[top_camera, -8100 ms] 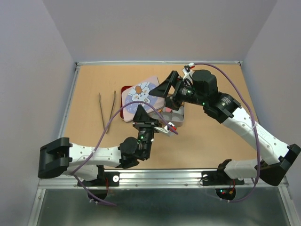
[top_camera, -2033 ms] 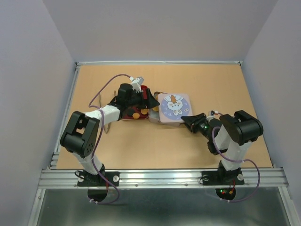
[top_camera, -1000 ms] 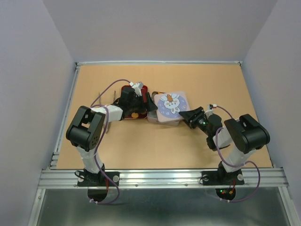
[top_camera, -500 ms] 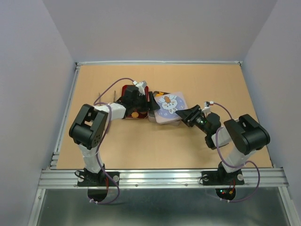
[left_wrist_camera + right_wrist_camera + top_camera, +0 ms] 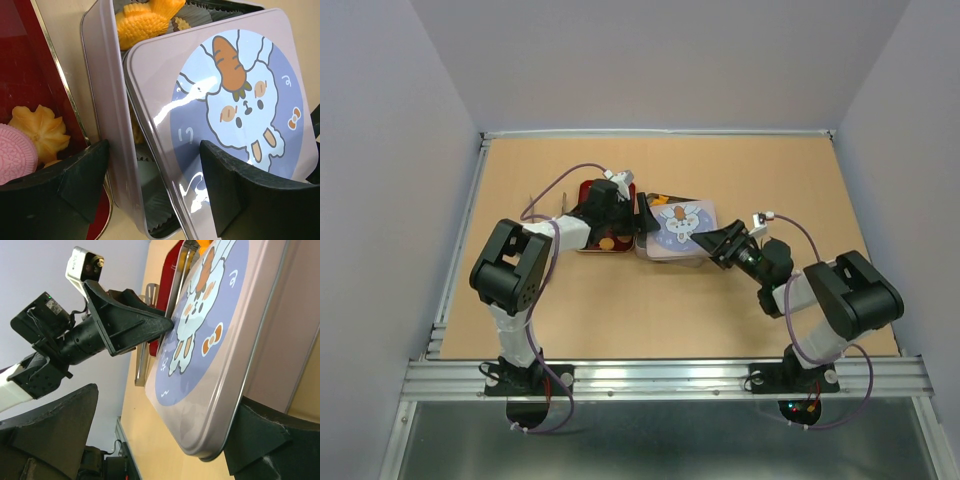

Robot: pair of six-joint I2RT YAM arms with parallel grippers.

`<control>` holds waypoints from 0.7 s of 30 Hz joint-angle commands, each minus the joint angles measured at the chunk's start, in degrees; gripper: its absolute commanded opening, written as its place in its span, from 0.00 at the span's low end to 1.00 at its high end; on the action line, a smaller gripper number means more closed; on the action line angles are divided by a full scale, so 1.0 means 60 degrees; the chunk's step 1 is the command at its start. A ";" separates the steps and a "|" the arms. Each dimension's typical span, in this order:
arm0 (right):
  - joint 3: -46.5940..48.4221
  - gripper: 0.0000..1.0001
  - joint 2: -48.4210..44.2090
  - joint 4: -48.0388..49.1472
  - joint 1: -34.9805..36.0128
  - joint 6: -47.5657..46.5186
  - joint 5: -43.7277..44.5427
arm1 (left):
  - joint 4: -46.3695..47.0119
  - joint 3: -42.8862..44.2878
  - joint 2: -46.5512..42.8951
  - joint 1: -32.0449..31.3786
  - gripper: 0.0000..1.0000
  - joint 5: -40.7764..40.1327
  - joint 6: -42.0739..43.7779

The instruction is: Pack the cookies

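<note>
Since a second ago my right gripper (image 5: pixel 167 400) has edged up to the lilac square tin lid with a bunny picture (image 5: pixel 225 100), and its jaws now spread wide around the lid's corner. The lid lies askew on the lilac tin box (image 5: pixel 107 90), with orange cookies (image 5: pixel 145 22) showing inside. My left gripper (image 5: pixel 154 150) straddles the tin's wall, jaws apart. Yellow and pink cookies lie in the dark red tray (image 5: pixel 20 60).

Skewed lid (image 5: pixel 220 100) over most of the tin (image 5: pixel 102 95), far corner and left side open.

Both arms reach low and inward, left gripper (image 5: pixel 639 217) and right gripper (image 5: pixel 713 244) spread wide
</note>
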 commanded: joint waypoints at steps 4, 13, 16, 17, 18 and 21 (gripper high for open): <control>0.0053 1.00 -0.1554 -0.4016 0.0044 -0.1486 0.0668 | -0.0568 0.0342 0.0047 -0.0037 0.83 -0.0286 0.0343; 0.1519 1.00 -0.3737 -0.9758 0.0044 -0.3259 0.3478 | -0.0656 0.0488 0.0018 -0.0037 0.83 -0.0301 0.0343; 0.1622 0.94 -0.4207 -0.9999 0.0044 -0.3511 0.3615 | -0.0641 0.0489 0.0018 -0.0037 0.83 -0.0301 0.0343; 0.1652 0.87 -0.4339 -1.0057 0.0044 -0.3526 0.3615 | -0.0656 0.0489 0.0003 -0.0051 0.83 -0.0301 0.0343; 0.1666 0.79 -0.4529 -1.0072 0.0044 -0.3526 0.3600 | -0.0641 0.0503 0.0003 -0.0052 0.83 -0.0287 0.0343; 0.1666 0.43 -0.5451 -1.0073 0.0044 -0.3409 0.3688 | -0.0656 0.0474 -0.0041 -0.0052 0.83 -0.0316 0.0357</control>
